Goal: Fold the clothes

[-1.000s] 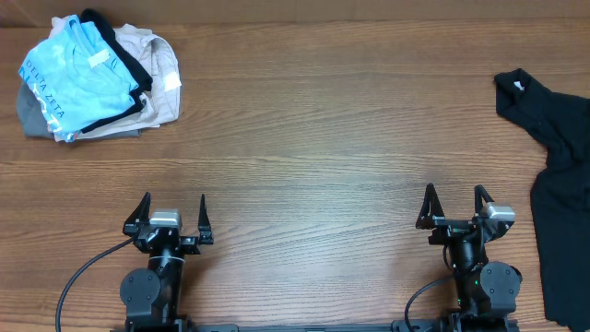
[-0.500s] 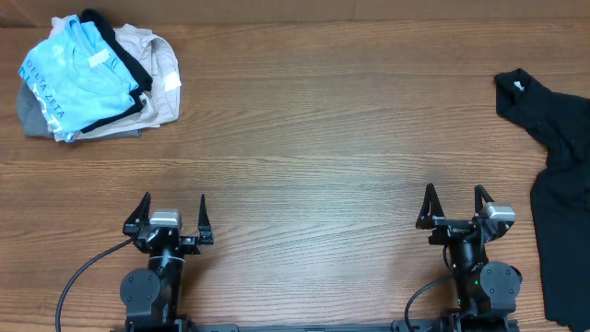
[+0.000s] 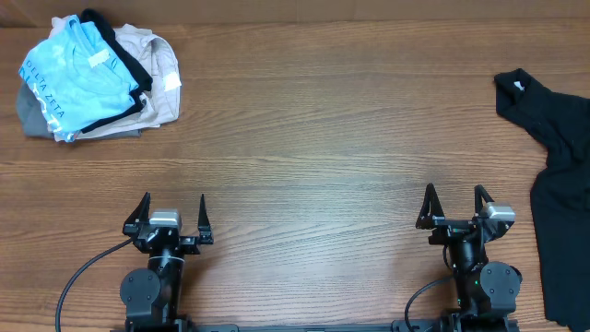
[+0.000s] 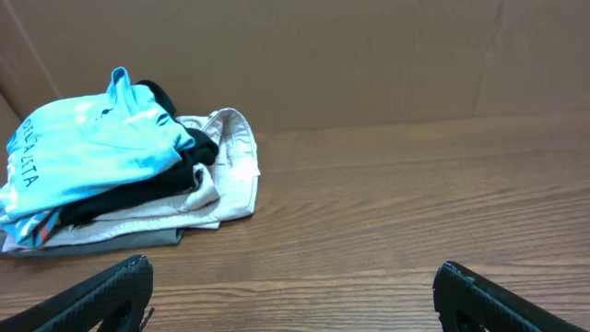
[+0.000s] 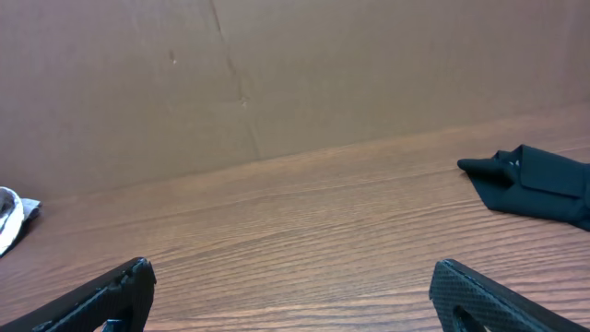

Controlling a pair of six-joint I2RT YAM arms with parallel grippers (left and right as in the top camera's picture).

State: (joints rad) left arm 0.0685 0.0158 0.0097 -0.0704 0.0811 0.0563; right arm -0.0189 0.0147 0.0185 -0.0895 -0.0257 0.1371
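- The left end effector (image 3: 173, 199) sits at the near edge of the bench (image 3: 323, 138), jaws spread wide and holding nothing; in the left wrist view its two dark fingers (image 4: 106, 297) frame only bare wood.
- The right end effector (image 3: 453, 191) sits at the same near edge, well apart from the left one, jaws likewise spread wide and empty.
- A dark cable (image 3: 78, 277) curves away from the base of the left arm toward the near left corner.
- The black shirt (image 3: 558, 184) lies loosely spread along the right edge of the bench. It runs from beside the right end effector to farther back, near it but not touching. In the right wrist view one end of it shows ahead and to the right.
- The middle of the bench between the arms and the clothes is plain wood grain.
- The pile of clothes (image 3: 92, 83) sits at the far left corner, well apart from the left end effector, ahead of it and to its left.
- On top of the pile lies the light blue T-shirt (image 3: 78, 78), roughly folded, with printed lettering along its left edge.
- Under it show a black garment (image 3: 124, 55), a beige garment (image 3: 161, 69) and a grey garment (image 3: 32, 115).
- A brown cardboard wall (image 4: 369, 55) stands behind the bench.
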